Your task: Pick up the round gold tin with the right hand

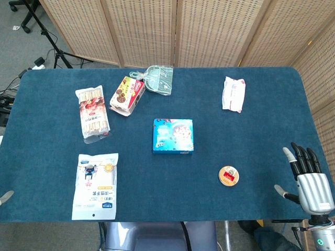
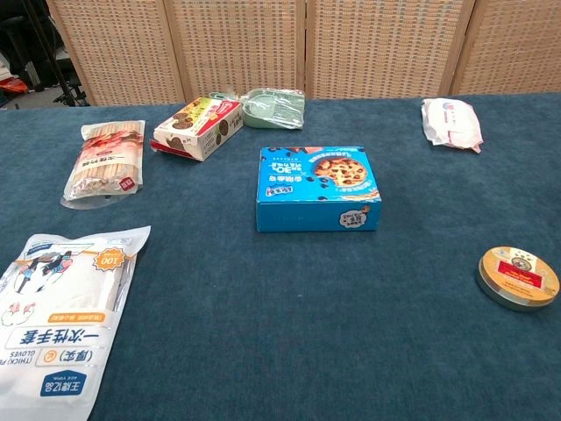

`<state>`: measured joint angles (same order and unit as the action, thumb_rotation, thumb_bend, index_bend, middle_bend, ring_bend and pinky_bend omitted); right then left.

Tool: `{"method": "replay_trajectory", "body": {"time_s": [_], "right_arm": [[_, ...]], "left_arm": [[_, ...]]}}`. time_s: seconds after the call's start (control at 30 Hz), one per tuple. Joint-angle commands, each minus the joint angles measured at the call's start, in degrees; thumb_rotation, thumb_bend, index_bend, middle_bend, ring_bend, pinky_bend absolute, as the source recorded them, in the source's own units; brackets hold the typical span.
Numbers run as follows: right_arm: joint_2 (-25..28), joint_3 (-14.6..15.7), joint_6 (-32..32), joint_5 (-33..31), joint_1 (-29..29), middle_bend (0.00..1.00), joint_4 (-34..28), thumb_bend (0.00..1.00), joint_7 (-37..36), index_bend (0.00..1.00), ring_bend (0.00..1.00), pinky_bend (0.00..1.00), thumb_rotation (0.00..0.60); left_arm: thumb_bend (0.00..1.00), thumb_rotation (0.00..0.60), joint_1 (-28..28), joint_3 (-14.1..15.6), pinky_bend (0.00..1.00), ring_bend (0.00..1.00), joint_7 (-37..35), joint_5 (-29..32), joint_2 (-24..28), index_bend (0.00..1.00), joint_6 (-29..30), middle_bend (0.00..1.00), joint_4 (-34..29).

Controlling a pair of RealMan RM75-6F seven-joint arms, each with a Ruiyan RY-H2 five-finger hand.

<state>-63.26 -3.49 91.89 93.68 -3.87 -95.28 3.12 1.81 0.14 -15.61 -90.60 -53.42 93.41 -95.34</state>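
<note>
The round gold tin (image 1: 229, 175) with a red label lies flat on the blue tablecloth, front right of centre. In the chest view the gold tin (image 2: 518, 278) sits near the right edge. My right hand (image 1: 307, 175) hovers at the table's front right corner, to the right of the tin and well apart from it. Its fingers are spread and straight, pointing away from me, and it holds nothing. Only a grey tip of my left hand (image 1: 5, 197) shows at the left edge of the head view. The chest view shows neither hand.
A blue cookie box (image 1: 173, 136) lies at the centre, behind and left of the tin. A white packet (image 1: 233, 94) is at the back right. On the left lie a glove bag (image 1: 96, 185), a bag of sticks (image 1: 92, 112), a red-and-white box (image 1: 127, 95) and a green pouch (image 1: 159, 79).
</note>
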Motion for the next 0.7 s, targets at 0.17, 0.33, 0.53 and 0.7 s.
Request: {"method": "replay_trajectory", "body": {"time_s": [0.17, 0.33, 0.53, 0.7], "right_arm": [[0.4, 0.4, -0.4, 0.5, -0.1, 0.0, -0.3, 0.0, -0.7, 0.0, 0.0, 0.0, 0.6], [1.3, 2.0, -3.7, 3.0, -1.8, 0.0, 0.1, 0.0, -4.3, 0.0, 0.0, 0.0, 0.6], [3.1, 4.7, -13.0, 7.1, -7.4, 0.0, -0.1, 0.0, -10.1, 0.0, 0.0, 0.0, 0.6], [3.3, 5.9, -25.7, 8.9, -15.2, 0.0, -1.1, 0.0, -12.0, 0.0, 0.0, 0.0, 0.6]], "left_arm": [[0.0, 0.6, 0.0, 0.0, 0.0, 0.0, -0.4, 0.1, 0.0, 0.0, -0.3, 0.0, 0.2], [0.0, 0.6, -0.3, -0.2, 0.0, 0.0, -0.9, 0.3, 0.3, 0.0, -0.7, 0.0, -0.1], [0.0, 0.6, -0.8, -0.5, 0.0, 0.0, -0.3, 0.9, 0.4, 0.0, -1.5, 0.0, -0.5], [0.0, 0.6, -1.4, -1.0, 0.0, 0.0, 0.4, 2.2, 0.4, 0.0, -2.8, 0.0, -1.1]]}}
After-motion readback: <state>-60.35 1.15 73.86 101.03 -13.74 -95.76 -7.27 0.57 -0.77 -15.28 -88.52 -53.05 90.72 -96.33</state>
